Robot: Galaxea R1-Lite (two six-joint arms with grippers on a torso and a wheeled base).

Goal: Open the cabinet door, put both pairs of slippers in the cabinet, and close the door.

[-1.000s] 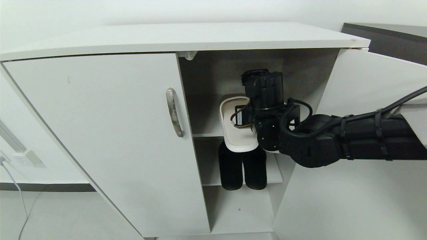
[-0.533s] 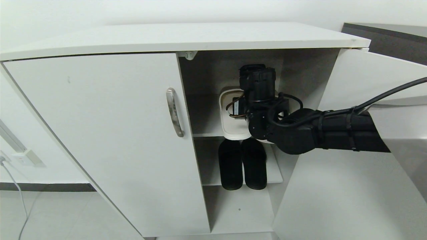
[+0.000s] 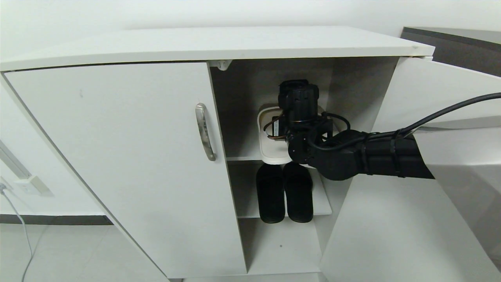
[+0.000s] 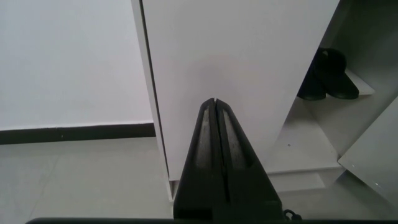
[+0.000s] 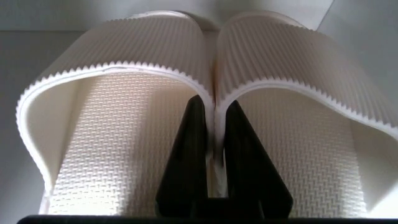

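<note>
The white cabinet (image 3: 215, 43) has its right door (image 3: 391, 227) swung open and its left door (image 3: 117, 156) closed. A pair of white slippers (image 3: 270, 152) is at the upper shelf, heels by its front edge. My right gripper (image 5: 214, 109) is shut on the touching inner strap edges of the white slippers (image 5: 124, 93). A pair of black slippers (image 3: 284, 194) lies side by side on the middle shelf. My left gripper (image 4: 214, 102) is shut and holds nothing, low in front of the closed left door, with the black slippers (image 4: 329, 74) off to one side.
The closed door carries a metal handle (image 3: 204, 131). The bottom shelf (image 3: 282, 250) is bare. A wall socket (image 3: 29, 186) with a cable sits low on the wall left of the cabinet. The open door stands close beside my right arm.
My right arm has pushed deeper into the cabinet with the white slippers, bringing them from over the black pair onto the upper shelf level.
</note>
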